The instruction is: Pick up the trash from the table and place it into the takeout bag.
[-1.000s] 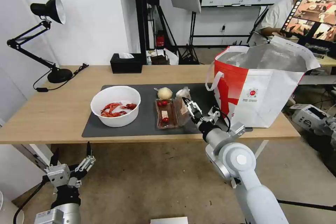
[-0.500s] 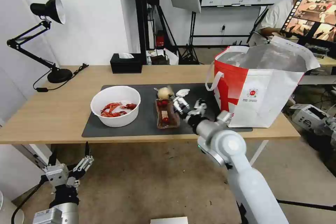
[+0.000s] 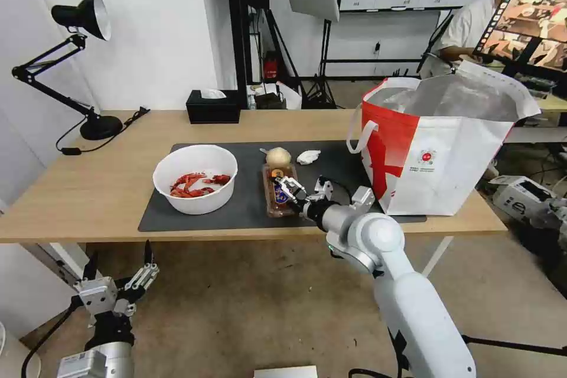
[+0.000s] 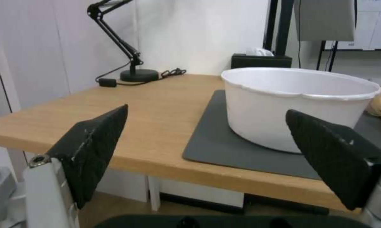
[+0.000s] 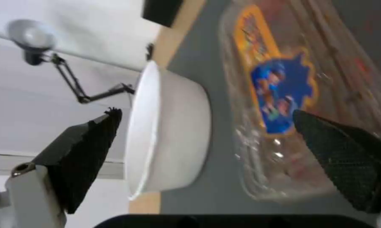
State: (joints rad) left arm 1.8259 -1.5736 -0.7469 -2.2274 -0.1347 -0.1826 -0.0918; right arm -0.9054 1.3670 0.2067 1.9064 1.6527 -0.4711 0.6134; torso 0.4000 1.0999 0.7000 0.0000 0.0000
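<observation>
I judged the step in hand to be the approach to the first grasp: nothing had yet gone into the large boxy red-and-white takeout bag with silver foil lining [image 3: 440,147], which stood open at the right end of the long light-wood table [image 3: 88,189].

On the dark grey rectangular mat [image 3: 248,204], the white round plastic bowl holding red crayfish shells [image 3: 195,178] sat at the left. Just right of it lay the clear plastic tray with cherry tomatoes [image 3: 279,192], a blue-and-orange label on its lid. The beige round lump [image 3: 277,157] touched the tray's far end; the crumpled white tissue [image 3: 308,157] lay near it, apart.

The right gripper [image 3: 289,188] hung over the tray with its jaws spread wide and nothing between them. In the right wrist view, one fingertip [image 5: 325,139] overlapped the tray [image 5: 300,104]. The next move, in my estimate, called for lowering and closing across the tray's narrow width; the thin clear shell would likely flex under pressure.

The left gripper [image 3: 118,283] waited in front of the table edge, jaws parted and empty.
</observation>
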